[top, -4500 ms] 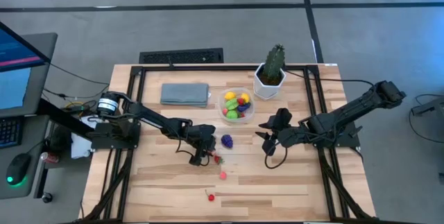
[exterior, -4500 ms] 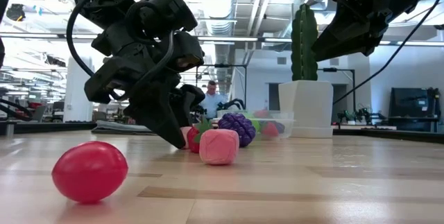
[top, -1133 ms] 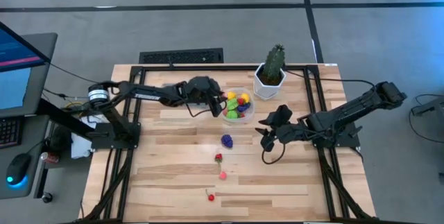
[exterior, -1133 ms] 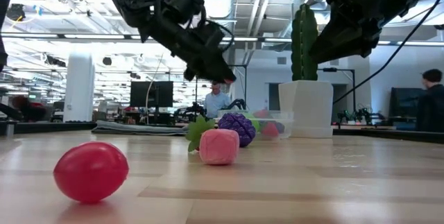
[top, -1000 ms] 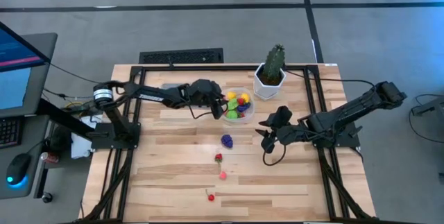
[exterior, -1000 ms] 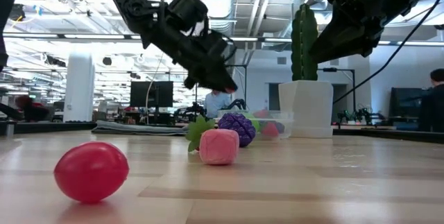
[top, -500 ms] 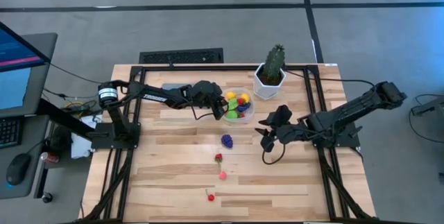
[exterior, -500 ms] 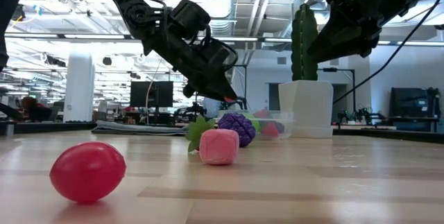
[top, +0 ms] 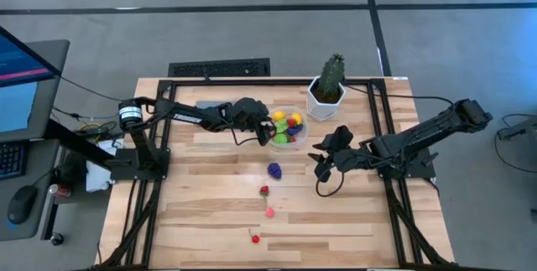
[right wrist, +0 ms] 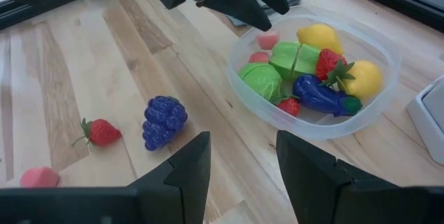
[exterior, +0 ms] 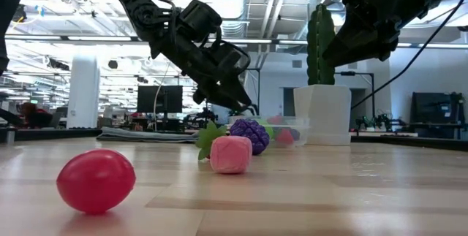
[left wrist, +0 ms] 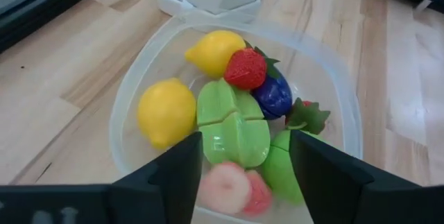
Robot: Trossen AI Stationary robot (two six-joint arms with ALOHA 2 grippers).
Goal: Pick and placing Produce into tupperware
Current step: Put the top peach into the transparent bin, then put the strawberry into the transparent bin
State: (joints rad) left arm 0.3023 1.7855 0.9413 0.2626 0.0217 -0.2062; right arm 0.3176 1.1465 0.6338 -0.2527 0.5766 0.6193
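The left gripper hung just over the near-left rim of the container, its fingers now apart and empty. Half a second earlier it had been shut at the same spot; a pink piece lay below the gap between the fingers, inside the container, so the drop appeared to be made and one more item counted as delivered. Around that pink piece sat two lemons, a split green fruit, a strawberry and a dark blue piece.

The right gripper waited above the table to the right of and below the container, its fingers a little apart with nothing between them, unchanged over the last second.

Outside the container, work remained: purple grapes closest below it, then a strawberry with leaves, a pink cube and, farthest off, a red ball. The cactus pot stood just right of the container, the folded cloth to its left behind the left arm. By my reading, the next job was another trip for the grapes.
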